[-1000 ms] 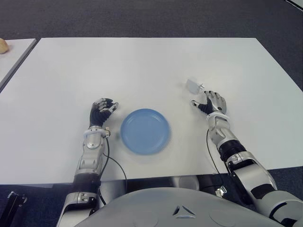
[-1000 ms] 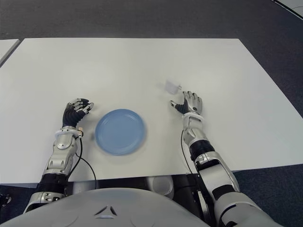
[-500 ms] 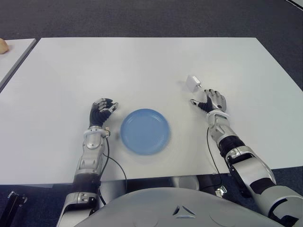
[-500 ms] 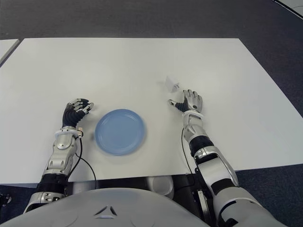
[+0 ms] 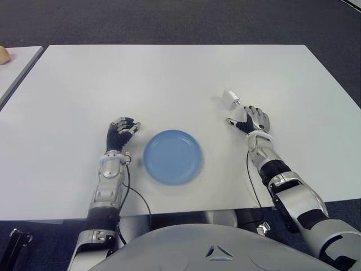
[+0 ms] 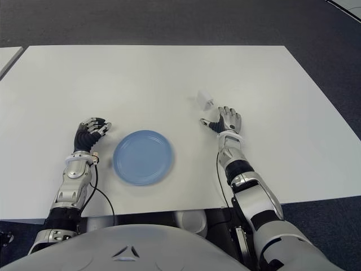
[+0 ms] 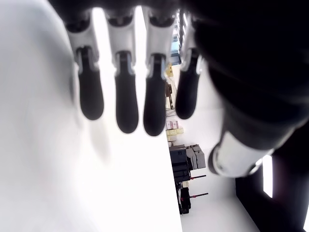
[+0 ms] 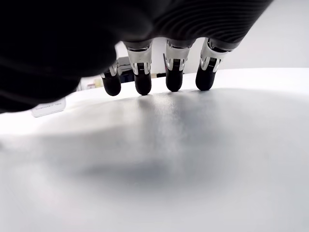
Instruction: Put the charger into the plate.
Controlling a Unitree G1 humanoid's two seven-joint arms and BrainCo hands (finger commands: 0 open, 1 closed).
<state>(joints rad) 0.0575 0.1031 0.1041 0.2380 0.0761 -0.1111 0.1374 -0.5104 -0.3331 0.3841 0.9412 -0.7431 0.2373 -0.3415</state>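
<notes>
The small white charger [image 5: 229,99] lies on the white table [image 5: 169,79], to the right of and beyond the blue plate [image 5: 172,156], which holds nothing. My right hand [image 5: 252,120] is just on the near side of the charger, a little apart from it, fingers loosely spread and fingertips [image 8: 143,87] down on the table, holding nothing. In the right wrist view a white block that looks like the charger [image 8: 48,107] shows beside the hand. My left hand [image 5: 120,133] shows beside the plate on its left, fingers [image 7: 126,104] relaxed and empty.
A second table [image 5: 17,65] stands at the far left with a tan object [image 5: 4,54] on it. Dark carpet [image 5: 169,22] surrounds the table. A black cable [image 5: 135,195] runs along my left forearm near the front edge.
The charger was blurred a second ago and now lies still and sharp, slightly farther from the hand. My right hand has hardly shifted. The left hand and plate have not moved.
</notes>
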